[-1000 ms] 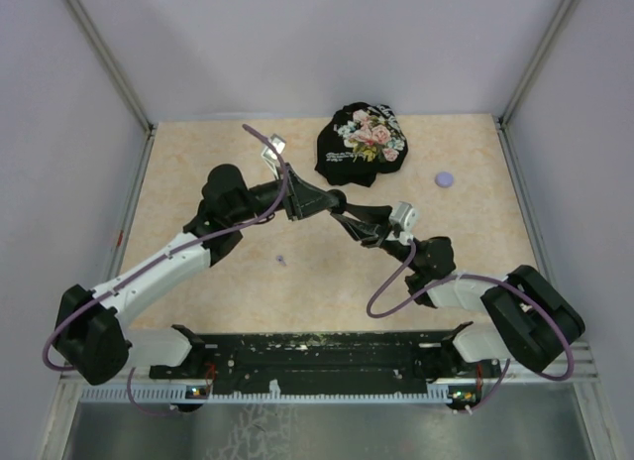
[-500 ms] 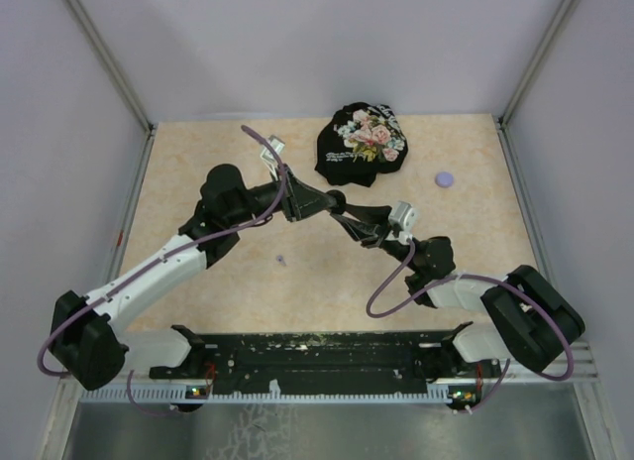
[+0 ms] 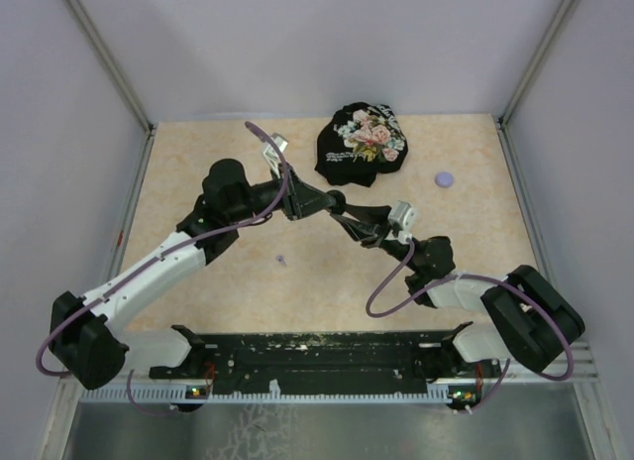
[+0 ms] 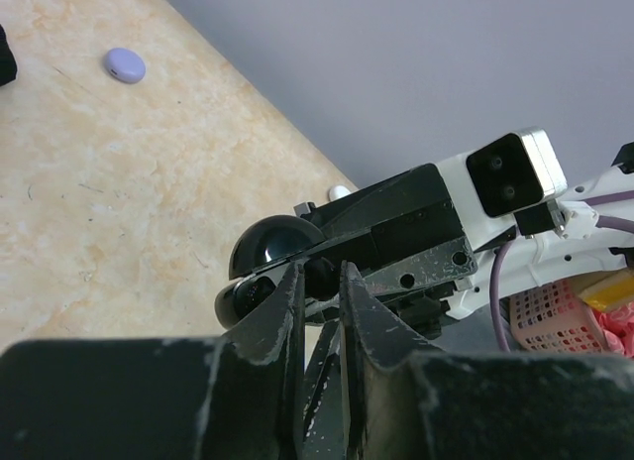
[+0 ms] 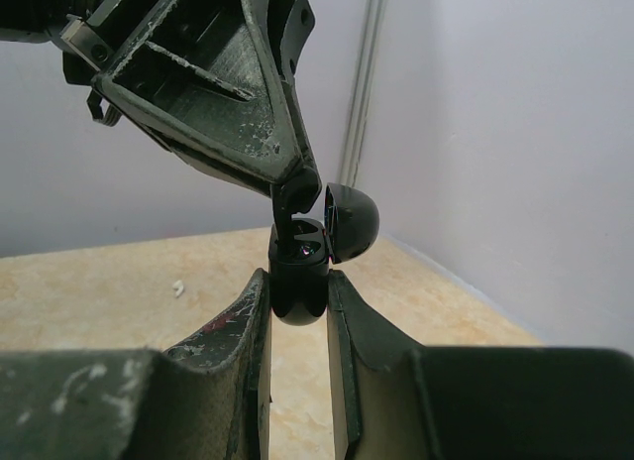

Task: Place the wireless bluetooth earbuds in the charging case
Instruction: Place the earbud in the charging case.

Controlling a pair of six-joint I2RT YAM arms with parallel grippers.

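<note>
My right gripper [image 5: 298, 280] is shut on the black charging case [image 5: 298, 282] and holds it above the table, its round lid [image 5: 352, 222] swung open to the right. My left gripper [image 4: 320, 273] is shut on a black earbud [image 4: 319, 279]. In the right wrist view this earbud [image 5: 294, 200] reaches down into the open case. In the top view the left gripper [image 3: 325, 201] and right gripper [image 3: 343, 211] meet tip to tip at mid-table. A tiny lavender earbud [image 3: 281, 260] lies on the table nearer the arms' bases.
A black floral cloth [image 3: 362, 143] lies at the back centre. A lavender puck [image 3: 444, 179] sits at the right, and also shows in the left wrist view [image 4: 125, 65]. A small white piece [image 5: 178, 288] lies on the table.
My left arm's elbow has shifted slightly to the front and left. Both grippers stay together at the same spot with the case and earbud held.
</note>
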